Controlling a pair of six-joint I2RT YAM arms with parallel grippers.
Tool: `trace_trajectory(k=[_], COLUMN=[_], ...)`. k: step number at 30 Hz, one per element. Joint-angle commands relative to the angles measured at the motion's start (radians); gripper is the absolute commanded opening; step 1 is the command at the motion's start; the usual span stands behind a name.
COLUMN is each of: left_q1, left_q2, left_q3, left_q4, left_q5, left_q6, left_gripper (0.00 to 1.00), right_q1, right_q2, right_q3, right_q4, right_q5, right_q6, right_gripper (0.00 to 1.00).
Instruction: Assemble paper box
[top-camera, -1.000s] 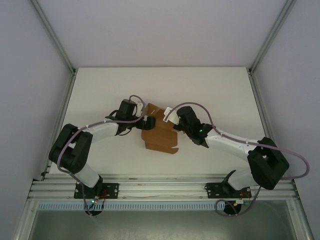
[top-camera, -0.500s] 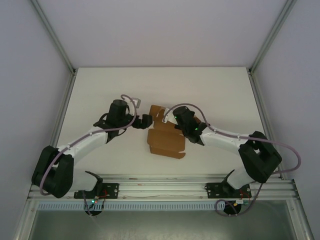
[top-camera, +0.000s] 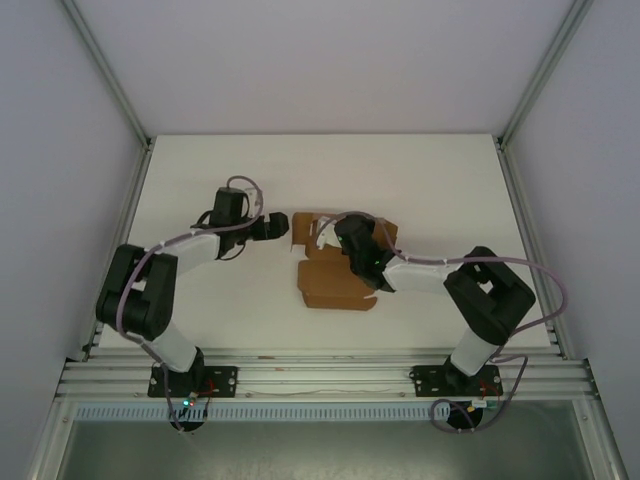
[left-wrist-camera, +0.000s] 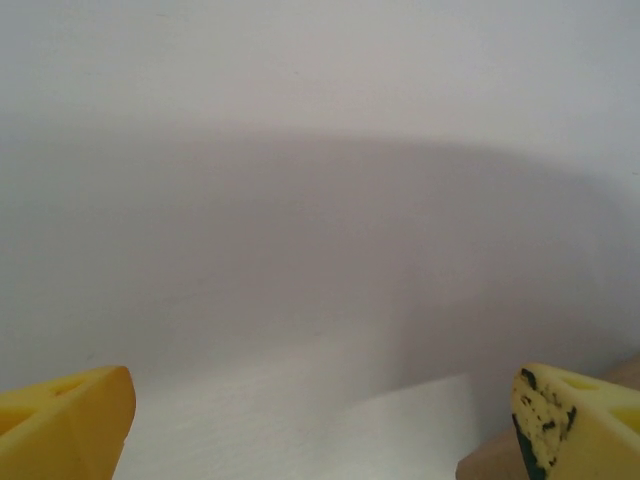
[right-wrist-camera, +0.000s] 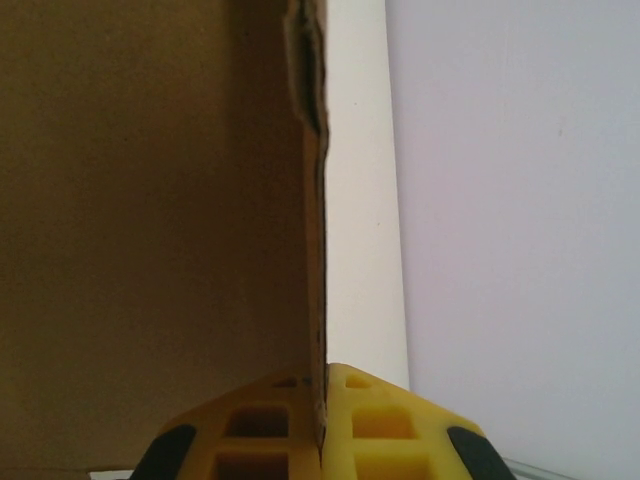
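Paper box lies near the middle of the white tabletop, partly folded: a flat base panel on the near side and creased panels and flaps rising on the far side. Material is thin tan-brown cardboard, matte and unprinted, with rounded tabs along the near edge. Right end effector sits over the box's far half and is clamped on one upright panel. In the right wrist view its yellow fingers meet on the sheet's edge, the wall runs straight up from the pinch, and the cut edge looks slightly ragged and fibrous. Judgement: the pinch is there to hold this wall erect along its crease, since stock this thin would likely spring back flat if let go. Left end effector is just beside the box's left far corner, apart from it. Its jaws are spread wide and hold nothing. In the left wrist view the two yellow fingertips flank bare tabletop, and a sliver of cardboard shows by the right-hand tip. Judgement: this arm is placed to take the adjoining flap while the other one braces the wall. Assembly appears early; no tabs look tucked in.
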Motion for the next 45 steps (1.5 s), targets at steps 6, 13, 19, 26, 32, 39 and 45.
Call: trace_trajectory(k=[6,13,19,26,32,39,45], left_q1=[-0.049,-0.120,-0.153,-0.159,-0.171,-0.201,-0.221], left_q2=[0.006,0.007,-0.003,-0.009,-0.004,0.003,0.058], left_q3=[-0.041,-0.075,-0.119,-0.162,-0.139,-0.114,-0.062], left_q4=[0.244,0.254,0.313,0.378,0.352,0.309,0.342], left_q5=[0.243,0.187,0.171,0.218,0.253,0.234,0.206], left_q6=[0.094,0.201,0.225,0.219,0.248,0.294,0.291], left_gripper=[0.82,0.76,0.76,0.76,0.76,0.72,0.68], right_q1=[0.005,0.010,0.015,0.019,0.019,0.020,0.039], right_q2=[-0.026,-0.071,-0.109,-0.134,-0.124,-0.114,-0.112], right_q3=[0.002,0.032,0.037,0.043,0.054,0.076,0.068], right_q4=[-0.030,-0.165,-0.250,-0.298,-0.315,-0.348,-0.351], right_q5=[0.029,0.014,0.038,0.063,0.069,0.064,0.059], right_q6=[0.008,0.043,0.060,0.060,0.066,0.089,0.091], right_gripper=[0.00,0.00,0.00,0.00,0.00,0.00,0.00])
